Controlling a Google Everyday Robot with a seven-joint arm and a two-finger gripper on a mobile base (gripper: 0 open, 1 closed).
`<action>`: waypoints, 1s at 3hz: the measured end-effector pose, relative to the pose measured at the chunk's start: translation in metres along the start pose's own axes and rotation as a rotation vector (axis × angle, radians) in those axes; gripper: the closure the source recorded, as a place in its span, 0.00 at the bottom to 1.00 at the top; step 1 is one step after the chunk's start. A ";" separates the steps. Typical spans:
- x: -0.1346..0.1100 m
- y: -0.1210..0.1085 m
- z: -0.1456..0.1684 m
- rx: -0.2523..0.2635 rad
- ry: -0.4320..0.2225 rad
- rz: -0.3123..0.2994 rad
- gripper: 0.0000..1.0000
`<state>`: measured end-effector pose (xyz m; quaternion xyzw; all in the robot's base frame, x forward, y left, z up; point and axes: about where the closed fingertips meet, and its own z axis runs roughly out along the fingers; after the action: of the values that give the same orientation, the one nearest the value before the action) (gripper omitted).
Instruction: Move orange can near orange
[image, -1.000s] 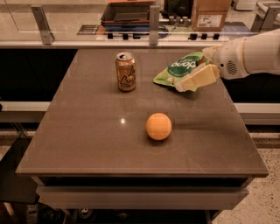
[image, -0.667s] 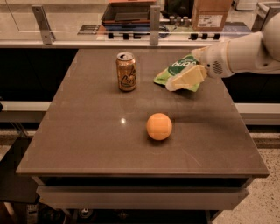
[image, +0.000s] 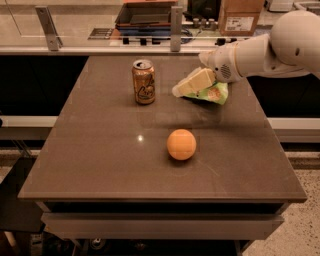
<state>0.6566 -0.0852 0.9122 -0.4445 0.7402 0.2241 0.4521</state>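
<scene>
- An orange can (image: 143, 82) stands upright towards the back of the table, left of centre. It is a small metal cylinder with a golden-orange side, dark script lettering and a silver top.
- An orange (image: 181, 144), round and smooth, sits near the middle of the table. It is in front of the can and a little to the right, well apart from it.
- The gripper (image: 181, 90) is a cream wedge pointing left, just right of the can and not touching it. It is open.
- A crinkled green bag (image: 216, 94) lies behind and beneath the gripper.
- A white, rounded arm (image: 260, 50) reaches in from the upper right.
- The table (image: 100, 150) has a flat, matte brown top with a soft sheen and a thick front edge.
- Behind the table is a pale counter with two metal posts (image: 175, 22), a dark tray (image: 145, 15) and a cardboard box (image: 241, 15).
- A speckled floor (image: 300, 240) shows at the lower right.
</scene>
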 end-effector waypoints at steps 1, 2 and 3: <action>-0.013 0.001 0.024 -0.031 -0.027 -0.021 0.00; -0.022 0.004 0.045 -0.055 -0.044 -0.036 0.00; -0.027 0.008 0.065 -0.077 -0.051 -0.044 0.00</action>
<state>0.6851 -0.0213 0.9035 -0.4720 0.7091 0.2538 0.4583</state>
